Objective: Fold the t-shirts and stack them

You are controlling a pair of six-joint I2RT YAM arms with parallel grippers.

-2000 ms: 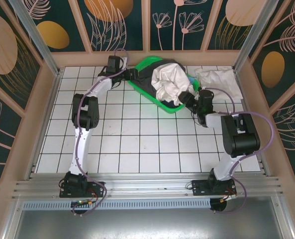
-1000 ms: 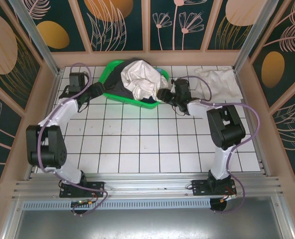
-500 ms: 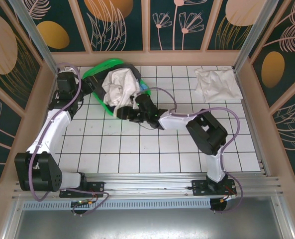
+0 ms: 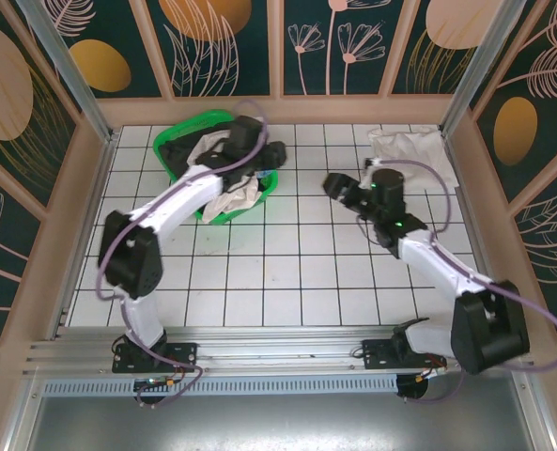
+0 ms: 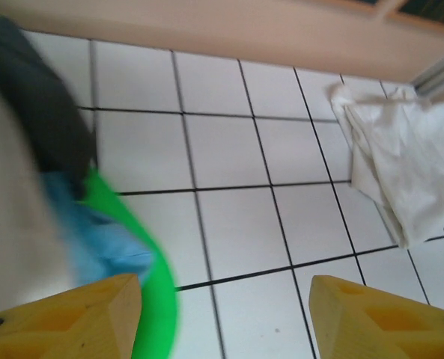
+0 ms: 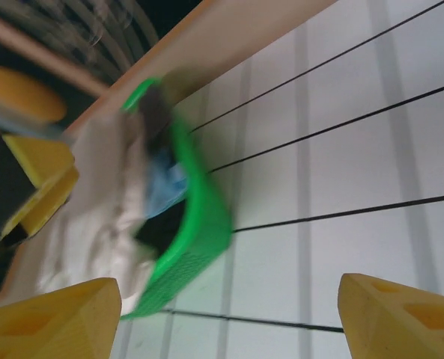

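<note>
Clearly both pairs of jaws stand wide apart with nothing between them. The left gripper (image 5: 223,303) hangs at the right-hand edge of the green basket (image 5: 156,284), one of its yellow fingers (image 5: 72,318) over the basket and the other over bare tile. The right gripper (image 6: 229,307) hovers above the tiled table (image 4: 287,272), apart from the basket and pointed toward it.

Inside the basket a crumpled white t-shirt (image 4: 233,197) lies heaped with a dark garment (image 4: 179,150) and a light blue cloth (image 5: 102,239); the blue cloth sits against the rim just beside the left gripper. The basket stands in the far left part of the table.

A second white t-shirt (image 4: 408,150) lies rumpled on the tiles in the far right corner, well apart from the basket and near the right arm's wrist.
</note>
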